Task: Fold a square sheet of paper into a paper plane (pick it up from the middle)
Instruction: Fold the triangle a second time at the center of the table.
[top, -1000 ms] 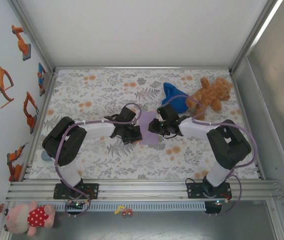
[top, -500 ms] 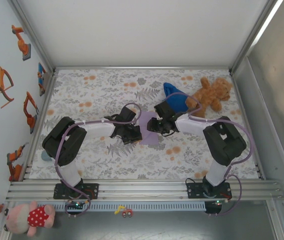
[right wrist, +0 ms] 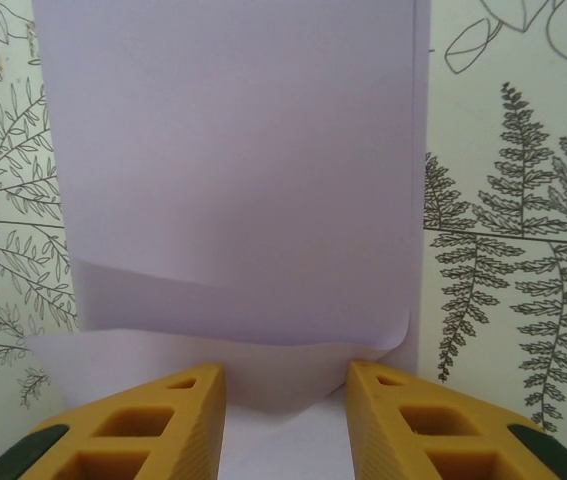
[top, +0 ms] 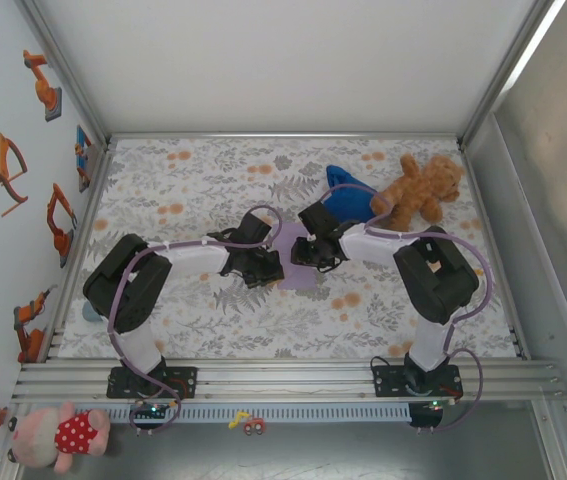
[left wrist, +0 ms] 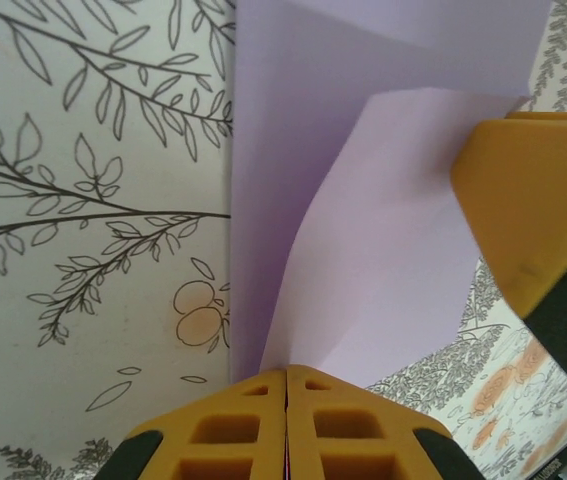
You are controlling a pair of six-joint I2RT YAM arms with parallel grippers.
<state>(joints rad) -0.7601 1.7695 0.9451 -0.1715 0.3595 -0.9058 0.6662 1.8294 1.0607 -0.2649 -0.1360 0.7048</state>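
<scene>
Square sheet of paper (top: 301, 272) is lying at the middle of the table (top: 193, 190), between my two grippers, and it is no longer a flat square.

Starting nearest me, a pink plush toy (top: 61, 436) is sitting outside the frame rail, off the work area. Moving in, the left gripper (left wrist: 286, 375) is pinching the paper's near edge, its jaws pressed together on a lifted flap that is curving up off the table. Opposite it, the right gripper (right wrist: 283, 372) is hovering low with its jaws spread, one on each side of a curled-over edge, not clamping it as far as I can tell. Beyond the paper, the deep blue cloth (top: 348, 192) and the brown teddy bear (top: 421, 188) are lying near the far right of the table, apart from the work.

I am judging the task as early to midway. The paper is showing stacked layers and at least one slanted crease, but no pointed nose or centre crease. The nose folds, wing folds and final dart shape are looking undone.

I am reading no brand or writing; the wall stickers (top: 3, 165) are showing only pictures.
</scene>
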